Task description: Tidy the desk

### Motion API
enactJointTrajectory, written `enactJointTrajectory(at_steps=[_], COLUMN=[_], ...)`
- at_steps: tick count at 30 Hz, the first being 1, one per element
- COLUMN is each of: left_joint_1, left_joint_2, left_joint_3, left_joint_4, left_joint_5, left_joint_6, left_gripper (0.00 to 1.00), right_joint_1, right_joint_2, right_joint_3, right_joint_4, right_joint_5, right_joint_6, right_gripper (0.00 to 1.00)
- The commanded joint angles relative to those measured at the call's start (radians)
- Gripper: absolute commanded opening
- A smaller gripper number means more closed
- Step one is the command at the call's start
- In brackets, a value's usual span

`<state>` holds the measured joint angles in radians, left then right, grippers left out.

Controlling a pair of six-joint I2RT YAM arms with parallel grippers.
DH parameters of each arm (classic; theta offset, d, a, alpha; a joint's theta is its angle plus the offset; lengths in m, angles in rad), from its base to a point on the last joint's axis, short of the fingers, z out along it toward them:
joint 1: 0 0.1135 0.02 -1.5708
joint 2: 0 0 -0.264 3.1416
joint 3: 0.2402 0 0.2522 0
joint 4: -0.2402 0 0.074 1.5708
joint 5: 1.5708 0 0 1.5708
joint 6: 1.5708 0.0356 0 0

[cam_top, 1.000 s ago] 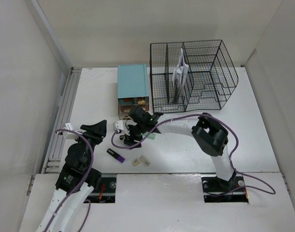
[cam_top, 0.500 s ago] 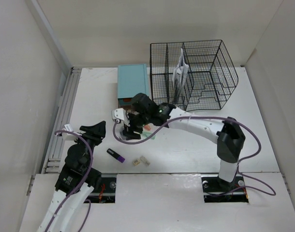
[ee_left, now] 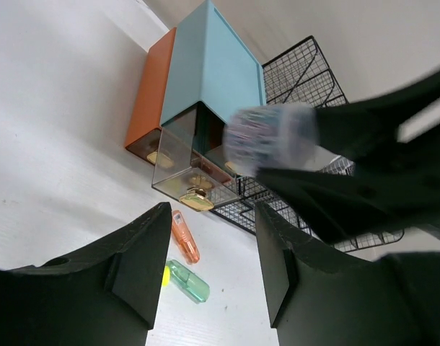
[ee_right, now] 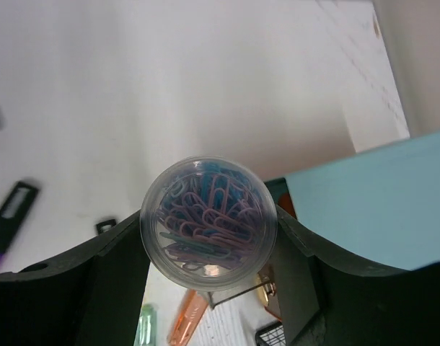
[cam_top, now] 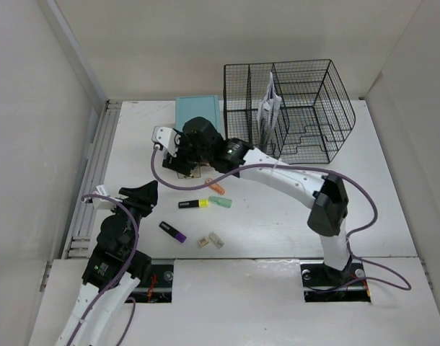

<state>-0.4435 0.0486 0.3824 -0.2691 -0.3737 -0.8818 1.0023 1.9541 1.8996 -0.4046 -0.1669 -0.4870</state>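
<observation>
— What does the right arm have?

— The right gripper (ee_right: 209, 234) is clamped on a small round tub (ee_left: 267, 139) of clear plastic, packed with pink and blue paper clips. One black finger presses each side of it.

— And the arm's pose?

— It is stretched far across to the left. Its wrist is up by the drawer box (cam_top: 200, 114) (from above, the arm hides the box's front). The tub hangs close to the box's see-through drawers (ee_left: 195, 180), which stick out from under the smooth teal top.

— Where is the desk?

— The desk (cam_top: 292, 223) lies under both arms. It is a flat, matte white rectangle with a ribbed grey metal rail (cam_top: 90, 191) along its left edge.

— And the left arm?

— It is folded near its base at the near left corner. The left gripper (ee_left: 209, 267) is about half open with nothing between its broad black fingers, and it points toward the drawer box.

— Anything loose?

— A yellow highlighter (cam_top: 193, 204), a green marker (cam_top: 221, 202) and an orange one (cam_top: 216, 189) lie near each other mid-desk. Nearer the bases are a purple-and-black stick (cam_top: 172, 231) and two small pale blocks (cam_top: 210, 240). The black wire rack (cam_top: 299, 108) at the back holds an upright paper packet (cam_top: 269, 108).
</observation>
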Motion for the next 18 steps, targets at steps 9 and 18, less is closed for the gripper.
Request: enactJointTrajectory(at_steps=[9,18], left_joint_1=[-0.001,-0.001], left_joint_2=[0.004,0.013], left_joint_3=[0.032,0.023], left_joint_4=[0.027,0.057], left_joint_5=[0.002,0.002], left_joint_6=[0.007,0.007], left_gripper=[0.47,0.47], right_joint_1=[-0.074,-0.074], right_joint_2=[0.151,0.141], right_joint_3=[0.116,0.095], right_joint_4=[0.110,0.032], right_joint_5=[0.277,0.228], right_joint_6=[0.109,0.139], right_gripper=[0.12,0.12])
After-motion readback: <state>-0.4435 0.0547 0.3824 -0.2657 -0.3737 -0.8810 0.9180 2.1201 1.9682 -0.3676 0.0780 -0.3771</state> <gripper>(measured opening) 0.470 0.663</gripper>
